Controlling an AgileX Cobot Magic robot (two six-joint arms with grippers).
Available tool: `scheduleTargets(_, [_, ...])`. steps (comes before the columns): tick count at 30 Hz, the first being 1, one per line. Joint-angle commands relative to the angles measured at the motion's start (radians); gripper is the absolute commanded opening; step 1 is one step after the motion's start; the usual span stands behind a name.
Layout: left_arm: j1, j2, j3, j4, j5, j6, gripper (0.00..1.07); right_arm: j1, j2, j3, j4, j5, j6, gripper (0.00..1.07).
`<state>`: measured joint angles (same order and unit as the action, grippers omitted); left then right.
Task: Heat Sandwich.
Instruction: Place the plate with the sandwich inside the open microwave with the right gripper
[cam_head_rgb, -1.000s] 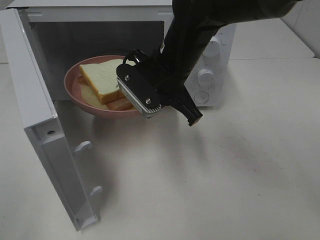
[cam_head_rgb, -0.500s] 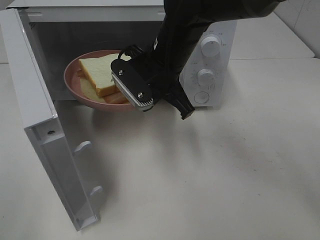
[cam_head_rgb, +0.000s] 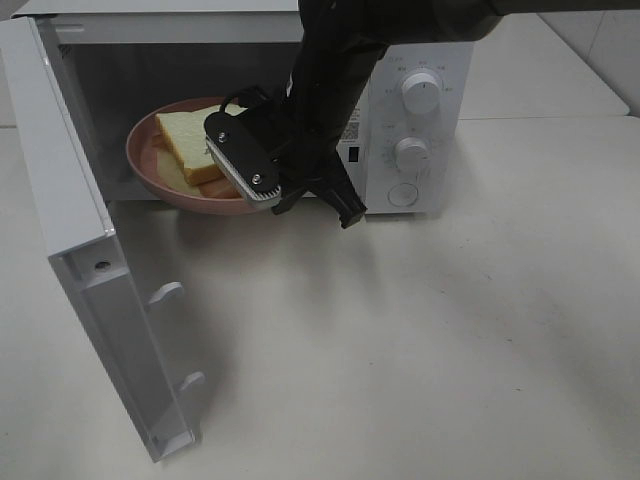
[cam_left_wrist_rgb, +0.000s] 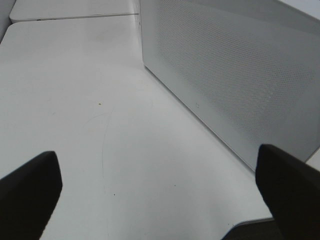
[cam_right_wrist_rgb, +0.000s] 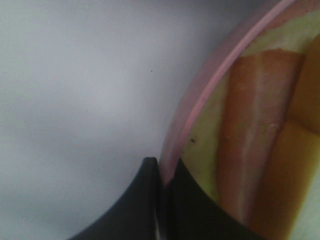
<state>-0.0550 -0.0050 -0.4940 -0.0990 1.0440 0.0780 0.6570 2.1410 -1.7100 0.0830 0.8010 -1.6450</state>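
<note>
The sandwich (cam_head_rgb: 186, 142), pale bread with an orange-brown filling, lies on a round pink plate (cam_head_rgb: 142, 172) partly inside the open microwave (cam_head_rgb: 420, 120). My right gripper (cam_head_rgb: 247, 168) is shut on the plate's near right rim and holds it at the cavity mouth. In the right wrist view its fingers (cam_right_wrist_rgb: 150, 200) pinch the pink rim (cam_right_wrist_rgb: 200, 105), with the sandwich's filling (cam_right_wrist_rgb: 255, 125) beside them. My left gripper (cam_left_wrist_rgb: 160, 200) is open and empty above the table, next to a white perforated panel (cam_left_wrist_rgb: 235, 75). It does not show in the exterior high view.
The microwave door (cam_head_rgb: 90, 260) stands swung open at the left, reaching towards the table's front. The control knobs (cam_head_rgb: 420, 92) are on the microwave's right face. White table (cam_head_rgb: 450, 340) lies in front.
My right gripper has carried the plate with the sandwich left and back, further into the microwave cavity. The door has not moved.
</note>
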Motion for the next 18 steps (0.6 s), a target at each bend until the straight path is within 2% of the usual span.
scheduleTargets(1, [0.003, -0.021, 0.002, -0.003, -0.007, -0.002, 0.98, 0.016, 0.016, -0.050, 0.004, 0.000, 0.015, 0.00])
scheduleTargets(10, [0.003, -0.021, 0.002, -0.003, -0.007, -0.002, 0.98, 0.021, 0.097, -0.188, -0.005, 0.031, 0.051, 0.00])
scheduleTargets(18, [0.003, -0.021, 0.002, -0.003, -0.007, -0.002, 0.98, 0.021, 0.136, -0.261, -0.044, 0.055, 0.092, 0.00])
